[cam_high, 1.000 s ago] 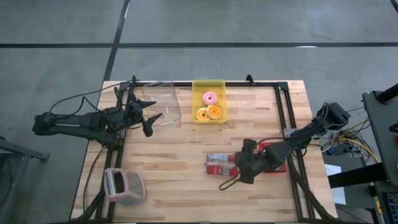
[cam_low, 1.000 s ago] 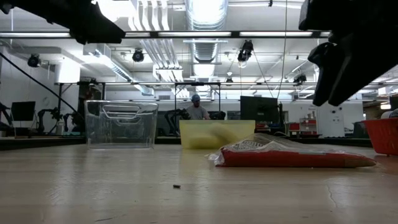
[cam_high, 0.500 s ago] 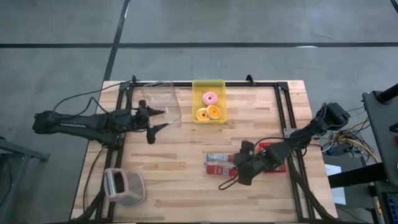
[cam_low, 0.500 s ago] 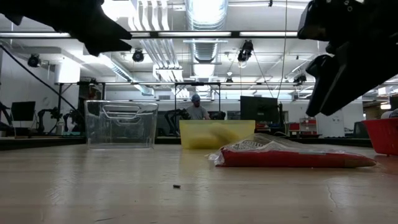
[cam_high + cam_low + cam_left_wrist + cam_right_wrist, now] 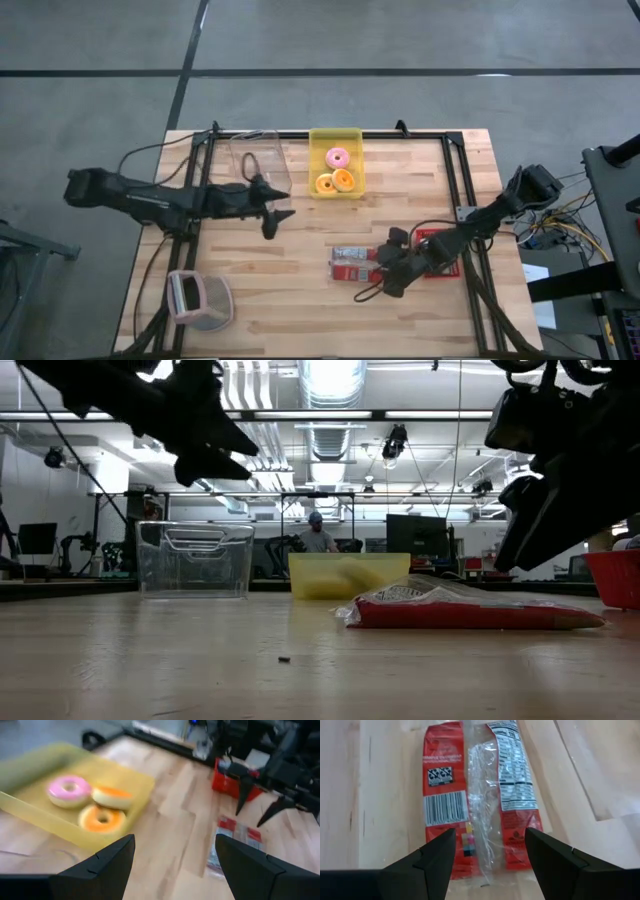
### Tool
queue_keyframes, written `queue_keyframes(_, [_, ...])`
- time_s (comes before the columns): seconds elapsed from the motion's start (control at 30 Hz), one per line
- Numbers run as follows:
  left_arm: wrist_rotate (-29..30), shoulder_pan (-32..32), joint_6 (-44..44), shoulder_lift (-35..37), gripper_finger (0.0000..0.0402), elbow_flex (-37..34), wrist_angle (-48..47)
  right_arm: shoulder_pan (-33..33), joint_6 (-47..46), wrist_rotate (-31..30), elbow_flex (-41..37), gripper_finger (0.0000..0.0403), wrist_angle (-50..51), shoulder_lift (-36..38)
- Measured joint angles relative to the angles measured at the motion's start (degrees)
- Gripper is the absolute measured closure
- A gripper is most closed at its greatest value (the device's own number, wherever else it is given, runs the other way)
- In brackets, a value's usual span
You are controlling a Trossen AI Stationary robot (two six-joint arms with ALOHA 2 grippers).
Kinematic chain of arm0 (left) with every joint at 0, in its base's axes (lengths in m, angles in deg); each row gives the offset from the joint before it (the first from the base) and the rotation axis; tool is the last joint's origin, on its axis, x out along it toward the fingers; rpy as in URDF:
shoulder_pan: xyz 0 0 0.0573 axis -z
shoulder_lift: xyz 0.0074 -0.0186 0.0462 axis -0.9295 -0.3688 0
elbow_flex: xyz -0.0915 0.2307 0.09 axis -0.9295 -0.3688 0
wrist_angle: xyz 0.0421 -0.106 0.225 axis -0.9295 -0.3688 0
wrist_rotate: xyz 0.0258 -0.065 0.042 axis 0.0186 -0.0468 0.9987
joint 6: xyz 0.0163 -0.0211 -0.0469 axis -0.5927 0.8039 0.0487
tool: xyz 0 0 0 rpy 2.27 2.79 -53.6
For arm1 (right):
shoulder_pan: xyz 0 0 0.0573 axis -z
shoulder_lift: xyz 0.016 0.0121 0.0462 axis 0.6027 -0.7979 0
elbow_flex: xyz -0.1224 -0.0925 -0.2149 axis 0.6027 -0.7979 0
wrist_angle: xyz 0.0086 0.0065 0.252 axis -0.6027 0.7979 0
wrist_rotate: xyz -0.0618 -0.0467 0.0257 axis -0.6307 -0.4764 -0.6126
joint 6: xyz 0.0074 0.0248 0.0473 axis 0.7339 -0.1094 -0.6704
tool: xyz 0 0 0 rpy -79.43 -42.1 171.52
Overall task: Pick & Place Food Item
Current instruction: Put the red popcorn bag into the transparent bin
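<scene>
A red and clear snack packet (image 5: 350,263) lies flat on the wooden table, right of centre; it also shows in the low view (image 5: 460,610) and the right wrist view (image 5: 480,795). My right gripper (image 5: 370,280) hovers open just above the packet's right end, touching nothing (image 5: 490,870). A yellow bin (image 5: 318,140) at the far middle holds a pink donut (image 5: 338,157) and two orange ones (image 5: 335,182). My left gripper (image 5: 275,215) is open and empty in the air, near and left of the yellow bin (image 5: 30,805).
A clear plastic container (image 5: 258,165) stands left of the yellow bin. A red bin (image 5: 437,240) sits under my right arm at the table's right. A pinkish-white object (image 5: 198,298) lies at the near left corner. A black frame runs along the table's edges.
My left gripper has swung toward the table's right edge and a little toward the near edge, from beside the clear container to a spot near the yellow bin, staying open. The packet has not moved.
</scene>
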Motion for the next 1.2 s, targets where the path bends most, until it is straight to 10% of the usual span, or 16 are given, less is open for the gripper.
queue_keyframes(0.4, [-13.75, -0.43, 8.12, -15.56, 0.0117, 11.07, -0.05, -0.19, 0.02, 0.04, -5.15, 0.017, -10.73, -0.02])
queue_keyframes(1.2, [-15.33, -1.77, 9.71, -25.97, 0.0117, 17.29, -2.71, -0.09, -4.27, 1.95, -8.63, 0.017, -23.56, -11.52])
